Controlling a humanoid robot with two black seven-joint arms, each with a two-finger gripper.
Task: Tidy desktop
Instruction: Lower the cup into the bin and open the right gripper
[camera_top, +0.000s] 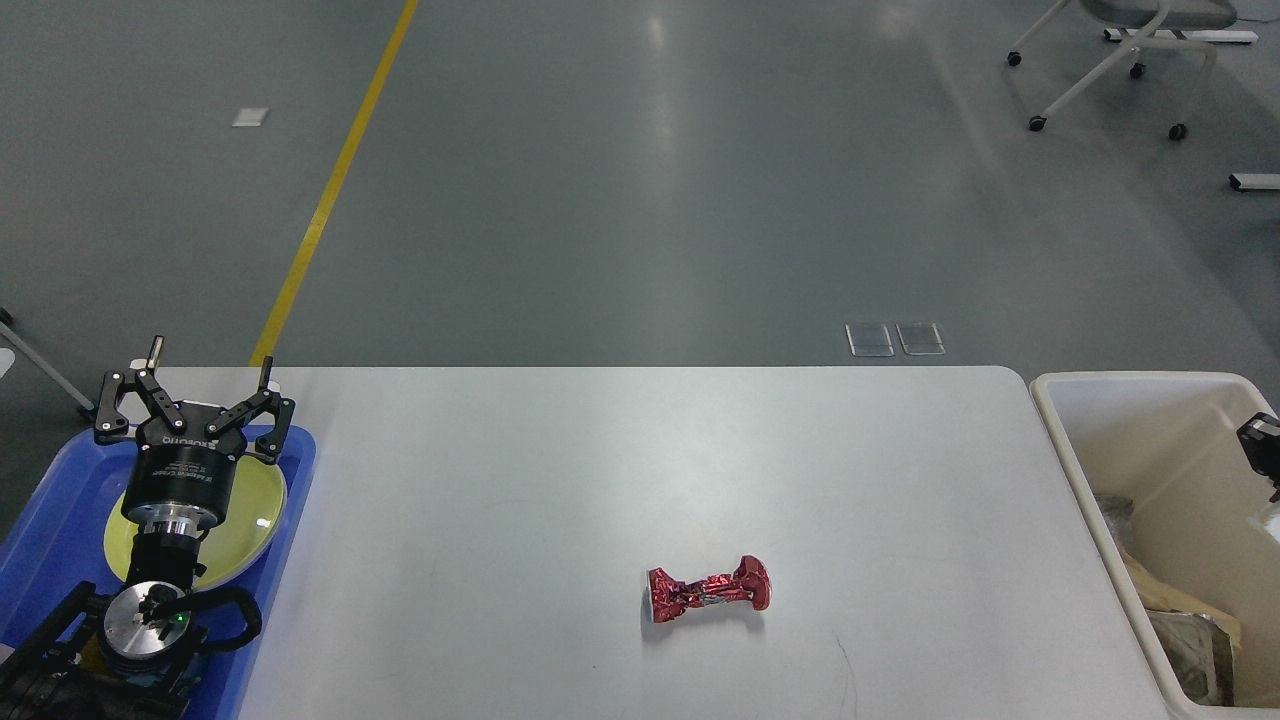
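Large smooth white rectangular table, rounded corners, with one crushed red foil can.

Left black two-finger tool: fingers spread apart, empty, above yellow-green round plate in blue plastic tray at table's left end, well apart from can. Right tool: at the frame's right edge over the cream rectangular bin, state cannot be told.

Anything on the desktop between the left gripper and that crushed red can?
No. In the head view, the left gripper hangs open above the blue tray, and only bare white desktop stretches from there to the crushed red can.
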